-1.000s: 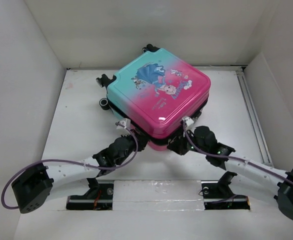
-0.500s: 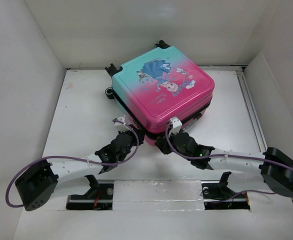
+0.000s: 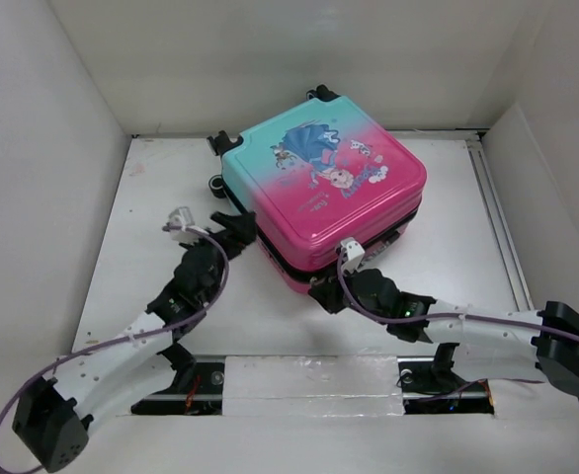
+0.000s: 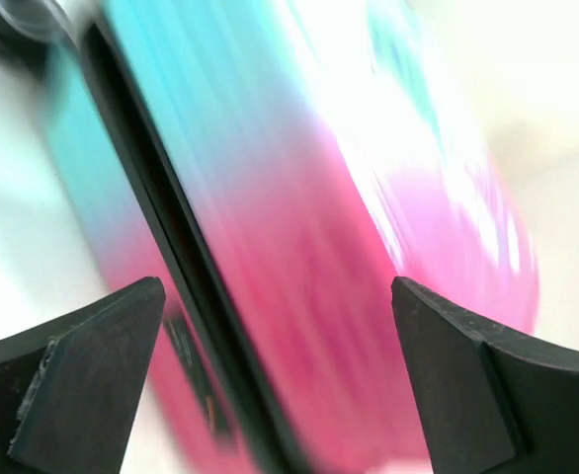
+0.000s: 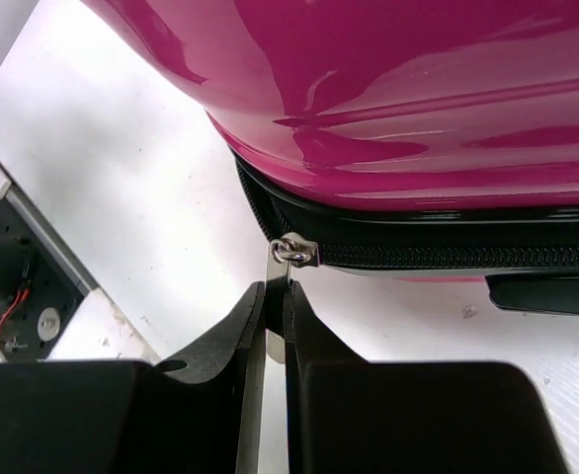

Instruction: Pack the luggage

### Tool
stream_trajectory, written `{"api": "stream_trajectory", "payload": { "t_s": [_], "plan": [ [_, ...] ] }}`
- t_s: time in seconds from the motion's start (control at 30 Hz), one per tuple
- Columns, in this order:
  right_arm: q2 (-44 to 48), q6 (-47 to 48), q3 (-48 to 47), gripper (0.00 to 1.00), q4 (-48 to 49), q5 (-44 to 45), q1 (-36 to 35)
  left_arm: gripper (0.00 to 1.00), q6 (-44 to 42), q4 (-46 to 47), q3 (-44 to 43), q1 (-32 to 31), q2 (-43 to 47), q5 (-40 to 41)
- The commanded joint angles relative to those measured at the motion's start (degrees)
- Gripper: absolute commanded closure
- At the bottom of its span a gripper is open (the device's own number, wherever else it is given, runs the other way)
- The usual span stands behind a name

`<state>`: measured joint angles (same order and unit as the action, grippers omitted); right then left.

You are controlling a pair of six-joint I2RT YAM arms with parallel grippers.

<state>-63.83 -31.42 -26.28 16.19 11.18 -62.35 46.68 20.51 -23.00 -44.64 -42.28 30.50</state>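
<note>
Right at the tips of my right claw (image 5: pixel 275 296) sits the zipper pull (image 5: pixel 291 252), pinched flat between pressed-together fingers. The luggage (image 5: pixel 418 89) looms just beyond and above, and its zip track (image 5: pixel 448 257) runs off to this claw's right along the seam. My left claw (image 4: pixel 278 296) hangs spread beside the shell's other flank, gripping nothing.

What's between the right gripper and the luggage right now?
Only the metal zipper pull, pinched by the right gripper and attached to the luggage zipper; right wrist view shows it.
</note>
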Motion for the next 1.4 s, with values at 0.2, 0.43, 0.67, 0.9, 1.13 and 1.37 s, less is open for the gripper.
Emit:
{"api": "stream_trajectory", "payload": {
  "t_s": [0.2,0.43,0.67,0.9,1.13,1.37],
  "plan": [
    [2.3,0.0,-0.8,1.00,2.6,-8.6,-2.7,0.00,11.2,9.6,-17.1,36.0,-22.1,-21.4],
    [-0.1,0.7,-0.8,1.00,3.2,-10.9,-3.2,0.00,11.2,9.3,-37.5,42.0,-46.2,-34.5],
    [-1.1,0.7,-0.8,1.00,3.9,-11.4,-3.8,0.00,17.3,12.8,-48.4,44.6,-61.1,-45.0],
    [-1.1,0.1,-0.2,1.00,3.6,-11.4,-3.8,0.00,22.6,16.6,-54.2,44.6,-69.2,-50.8],
    [-1.7,-0.9,-0.2,1.00,3.6,-11.4,-3.8,0.10,27.4,23.4,-55.4,42.8,-73.2,-51.3],
    [6.5,0.7,-0.2,0.57,-4.7,-7.0,-3.8,0.30,33.5,34.1,-54.9,42.2,-75.7,-51.3]
  ]
}}
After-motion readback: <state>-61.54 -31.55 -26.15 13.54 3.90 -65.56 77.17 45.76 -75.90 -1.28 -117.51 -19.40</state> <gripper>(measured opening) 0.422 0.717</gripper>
